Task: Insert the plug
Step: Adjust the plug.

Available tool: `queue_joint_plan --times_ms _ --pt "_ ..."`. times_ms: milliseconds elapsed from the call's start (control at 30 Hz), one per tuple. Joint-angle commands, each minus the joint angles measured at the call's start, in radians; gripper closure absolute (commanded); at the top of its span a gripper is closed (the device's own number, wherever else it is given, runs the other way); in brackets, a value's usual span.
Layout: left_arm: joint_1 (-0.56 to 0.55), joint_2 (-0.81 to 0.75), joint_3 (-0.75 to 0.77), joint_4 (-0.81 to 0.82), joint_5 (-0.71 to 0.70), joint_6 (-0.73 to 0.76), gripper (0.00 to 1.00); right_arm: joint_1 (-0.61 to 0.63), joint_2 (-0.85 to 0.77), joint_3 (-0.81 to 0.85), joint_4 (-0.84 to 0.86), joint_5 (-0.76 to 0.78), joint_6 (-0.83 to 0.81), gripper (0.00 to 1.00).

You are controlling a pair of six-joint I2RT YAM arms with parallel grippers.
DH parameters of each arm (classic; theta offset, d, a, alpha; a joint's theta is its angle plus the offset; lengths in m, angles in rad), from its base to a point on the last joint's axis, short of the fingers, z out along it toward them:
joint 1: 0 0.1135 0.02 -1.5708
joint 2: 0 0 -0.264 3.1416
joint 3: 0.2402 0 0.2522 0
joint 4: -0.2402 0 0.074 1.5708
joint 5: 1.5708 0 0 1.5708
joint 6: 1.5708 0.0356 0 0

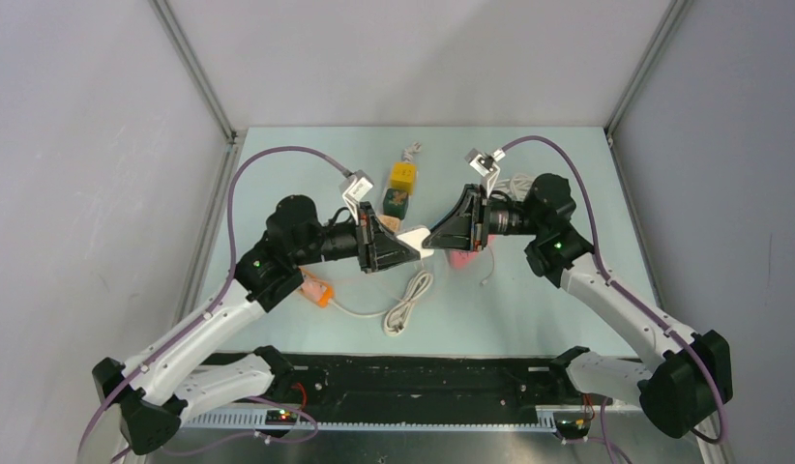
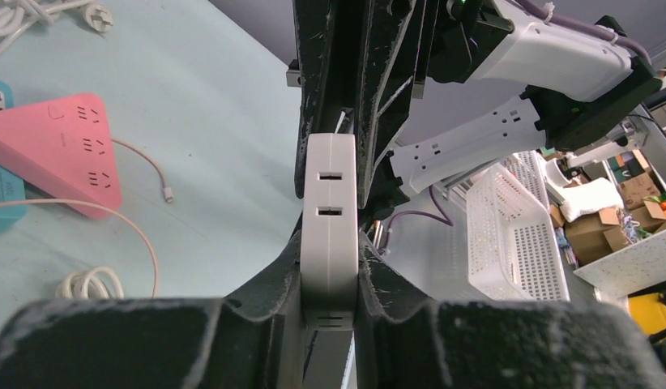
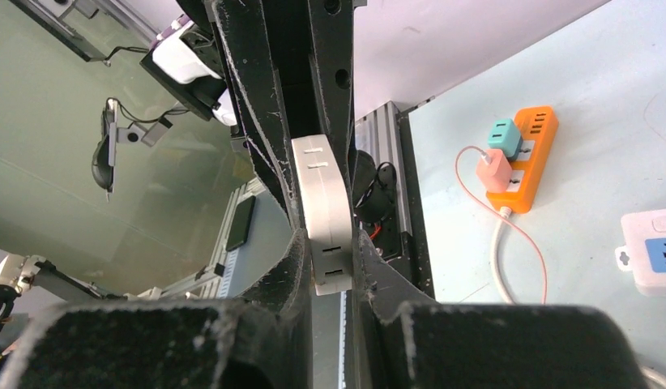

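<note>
Top external view has my left pincer (image 2: 330,253) and right pincer (image 3: 328,243) meeting tip to tip above the middle of the desk (image 1: 529,319). A white socket block (image 1: 414,239) is held between them, clear of the surface. The left pincer is clamped on one end of that block, both fingers (image 2: 269,312) pressed flat against its sides. Two slots show on its narrow face. The right pincer is clamped on the other end. Under the right pincer a pink triangular power strip (image 2: 58,150) lies on the desk. An orange power strip (image 3: 524,166) sits near the left edge, carrying a teal charger (image 3: 503,136) and a pink charger (image 3: 492,170). A coiled white cable (image 1: 408,307) lies toward the near edge.
</note>
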Motion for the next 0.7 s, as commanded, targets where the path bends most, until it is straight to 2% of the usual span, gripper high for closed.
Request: queue_joint_plan --times_ms 0,233,333,400,667 --pt "0.007 0.001 0.023 -0.005 -0.005 0.048 0.97 -0.002 -0.001 0.046 0.001 0.021 0.029 1.00" --pt "-0.010 -0.024 -0.003 -0.020 -0.057 0.179 1.00 0.000 0.016 0.047 -0.012 0.062 0.073 1.00" --pt "-0.039 -0.009 -0.004 -0.050 -0.087 0.248 0.85 -0.001 0.030 0.046 -0.005 0.075 0.113 1.00" --pt "-0.041 0.011 0.003 -0.070 -0.089 0.256 0.80 0.000 0.038 0.046 -0.001 0.076 0.131 1.00" --pt "-0.041 0.038 0.024 -0.143 -0.086 0.272 0.78 -0.007 0.059 0.061 -0.002 0.054 0.176 1.00"
